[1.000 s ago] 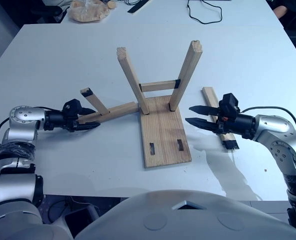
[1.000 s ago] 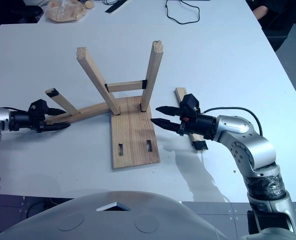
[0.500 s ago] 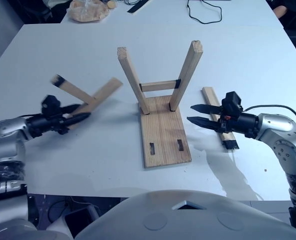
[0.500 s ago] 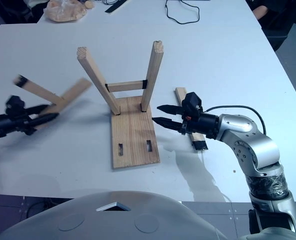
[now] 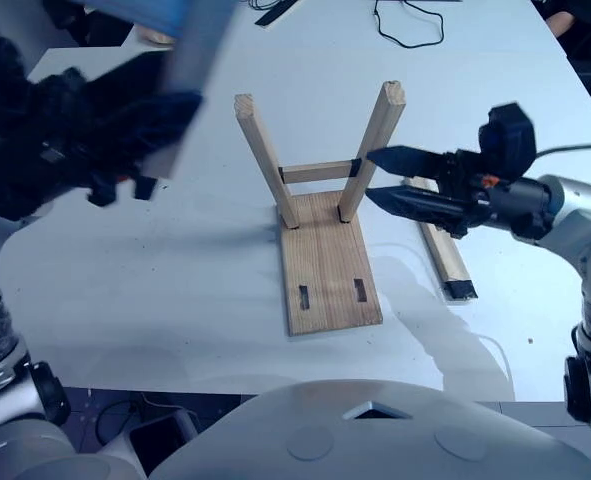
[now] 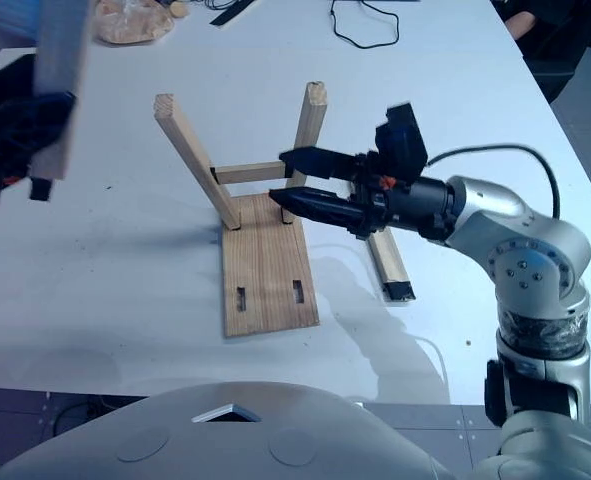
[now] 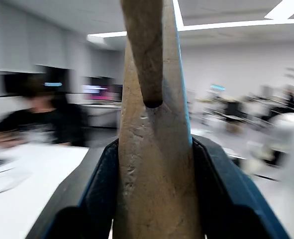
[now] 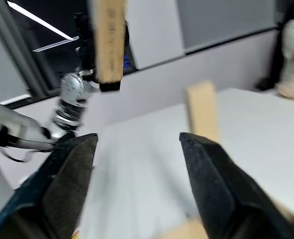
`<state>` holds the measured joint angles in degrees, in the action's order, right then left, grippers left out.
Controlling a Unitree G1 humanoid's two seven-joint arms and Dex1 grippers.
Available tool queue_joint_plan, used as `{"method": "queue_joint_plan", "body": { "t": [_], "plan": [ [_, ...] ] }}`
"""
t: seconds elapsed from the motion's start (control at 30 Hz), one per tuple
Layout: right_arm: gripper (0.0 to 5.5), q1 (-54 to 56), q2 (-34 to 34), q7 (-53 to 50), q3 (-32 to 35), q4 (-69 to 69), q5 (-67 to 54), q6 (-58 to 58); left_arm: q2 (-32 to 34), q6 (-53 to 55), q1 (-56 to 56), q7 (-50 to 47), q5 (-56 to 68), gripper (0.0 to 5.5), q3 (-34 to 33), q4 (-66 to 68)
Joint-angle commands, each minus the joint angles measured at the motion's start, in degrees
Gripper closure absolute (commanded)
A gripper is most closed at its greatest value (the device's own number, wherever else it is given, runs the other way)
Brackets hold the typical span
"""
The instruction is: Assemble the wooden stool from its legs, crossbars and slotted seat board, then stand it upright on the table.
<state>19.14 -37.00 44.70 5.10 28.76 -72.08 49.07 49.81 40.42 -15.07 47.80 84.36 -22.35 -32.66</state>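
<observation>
A wide white surface [image 5: 155,290] seen from above, with a half-built wooden stool near its middle. The slotted seat board [image 5: 327,265] lies flat, its long side running from near to far, its near end well short of the surface's near edge. Two rectangular slots [image 5: 303,296] show open at that near end. At the far end two upright legs [image 5: 263,155] stand in the board, leaning apart toward the top, joined by a short crossbar [image 5: 318,172].

Just right of the board a loose bar [image 5: 443,255] lies flat on the surface, roughly parallel to it, with a dark tip at its near end. Bare surface runs from there to the right edge. Left of the board the surface is open all the way to the left edge.

The left end effector [image 5: 85,140] is raised high over the left side, blurred, with its fingers [image 7: 94,194] clamped on a wooden leg piece [image 7: 154,164].

The right end effector [image 5: 370,175] hangs above the surface, right of the standing legs, fingers [image 8: 69,189] spread wide with nothing gripped. Its tips overlap the right-hand leg in the head views; how near it is cannot be told.

At the far edge sit a crumpled bag [image 6: 130,20], holding something pale brown, and a looped black cable [image 5: 407,25].
</observation>
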Motion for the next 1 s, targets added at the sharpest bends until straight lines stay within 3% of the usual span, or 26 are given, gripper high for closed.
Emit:
{"method": "queue_joint_plan", "body": {
  "t": [0.03, 0.43, 1.0],
  "plan": [
    [2.45, 5.64, 1.01, -1.92, -1.95, -0.67, -4.26, 3.41, -1.75, 1.79, -1.35, -3.51, -2.17, 3.49, 7.72, -4.70],
    [2.45, 8.19, 0.29, -3.61, -1.47, 0.40, -10.23, 5.54, -2.70, -0.06, -1.62, -1.25, -13.69, 3.49, 14.45, -5.48],
    [2.45, 5.19, -1.44, 0.54, -1.03, 1.89, -6.41, 4.68, -2.48, 0.68, -2.50, 1.45, -16.11, 3.49, 14.40, -3.75]
  ]
}}
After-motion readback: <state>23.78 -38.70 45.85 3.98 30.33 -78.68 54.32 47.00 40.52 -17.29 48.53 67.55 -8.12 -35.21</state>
